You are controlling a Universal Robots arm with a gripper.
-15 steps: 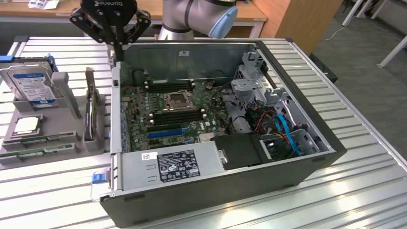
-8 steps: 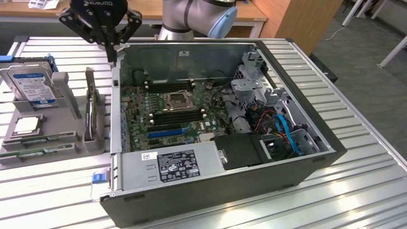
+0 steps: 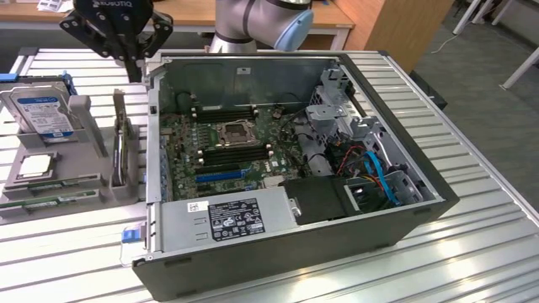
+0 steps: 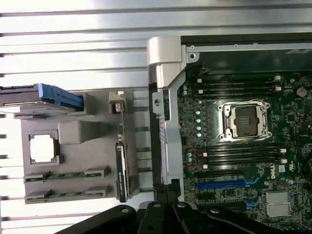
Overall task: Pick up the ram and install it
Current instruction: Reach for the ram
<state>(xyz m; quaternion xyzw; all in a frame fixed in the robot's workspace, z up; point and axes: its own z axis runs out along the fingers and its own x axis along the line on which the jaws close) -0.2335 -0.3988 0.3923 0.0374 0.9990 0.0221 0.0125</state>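
Two ram sticks (image 3: 47, 185) lie flat in slots at the near end of a grey holder (image 3: 84, 113), at the exterior view's left; in the wrist view the ram (image 4: 66, 174) is long, thin and green. My black gripper (image 3: 134, 71) hangs high above the far end of the holder, beside the open computer case (image 3: 404, 208), well away from the ram. Its fingers are shut together with nothing between them. The wrist view shows the gripper (image 4: 165, 197) over the case's edge. Empty black memory slots (image 4: 241, 158) flank the processor socket (image 4: 245, 120) on the motherboard.
The holder also carries a blue-labelled hard drive (image 3: 40, 112) standing upright, a processor chip (image 3: 37, 165) and an upright expansion card (image 3: 123, 142). The case holds a power supply (image 3: 231, 218) and blue cables (image 3: 380, 173). Everything rests on a slatted metal table (image 3: 471, 252).
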